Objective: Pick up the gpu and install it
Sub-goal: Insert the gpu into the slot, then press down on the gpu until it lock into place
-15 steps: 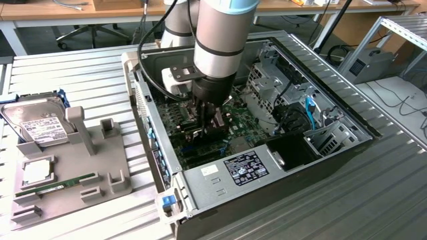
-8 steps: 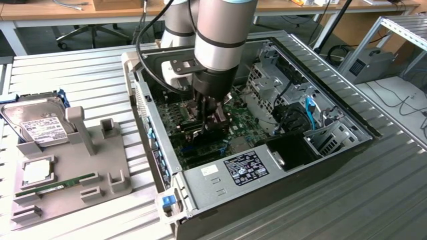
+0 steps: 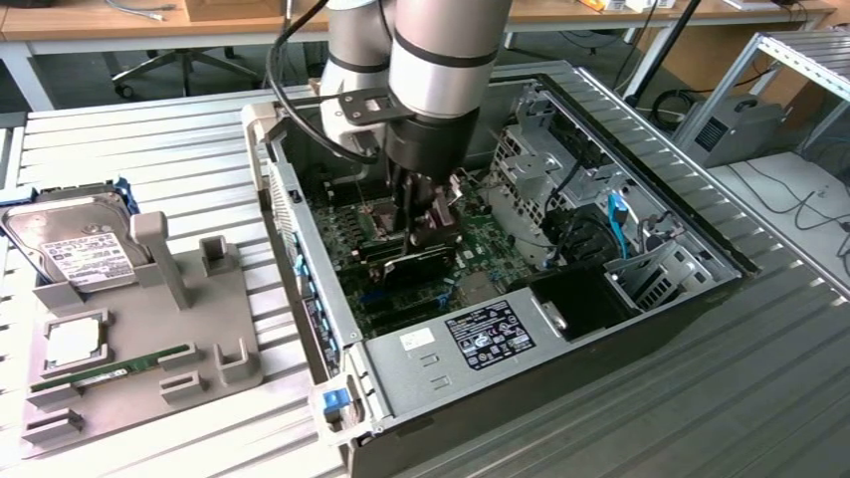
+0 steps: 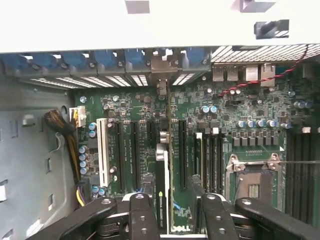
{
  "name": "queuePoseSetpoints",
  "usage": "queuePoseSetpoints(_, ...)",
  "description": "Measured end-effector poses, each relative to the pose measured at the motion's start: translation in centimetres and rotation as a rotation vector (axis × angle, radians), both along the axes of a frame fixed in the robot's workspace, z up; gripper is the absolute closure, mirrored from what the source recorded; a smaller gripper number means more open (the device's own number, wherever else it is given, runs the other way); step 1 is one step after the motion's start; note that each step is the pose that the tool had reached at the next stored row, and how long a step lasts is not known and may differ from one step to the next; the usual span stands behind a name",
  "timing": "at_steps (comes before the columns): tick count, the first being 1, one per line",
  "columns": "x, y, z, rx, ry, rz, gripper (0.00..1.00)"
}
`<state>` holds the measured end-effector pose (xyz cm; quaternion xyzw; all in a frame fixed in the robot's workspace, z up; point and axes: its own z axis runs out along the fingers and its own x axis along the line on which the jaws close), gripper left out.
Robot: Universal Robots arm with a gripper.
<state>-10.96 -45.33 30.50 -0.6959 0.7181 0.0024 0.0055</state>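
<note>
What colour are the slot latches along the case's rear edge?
Blue. The slot latches show best in the wrist view, in a row above the motherboard.

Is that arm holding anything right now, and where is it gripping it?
Nothing, it seems: the tool stands open astride the gpu, upright on the motherboard.

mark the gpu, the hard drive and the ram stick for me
gpu [image 3: 422, 261]: exterior view, dark top edge, standing in the motherboard slot under the gripper.
hard drive [image 3: 83, 249]: exterior view, its white label, on the grey holder.
RAM stick [image 3: 113, 371]: exterior view, middle of the green strip, on the holder.
</note>
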Motion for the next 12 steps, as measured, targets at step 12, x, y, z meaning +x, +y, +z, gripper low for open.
queuePoseSetpoints(12, 0.00, 0.03, 0.73, 0.0000, 0.0000, 0.000, 0.60)
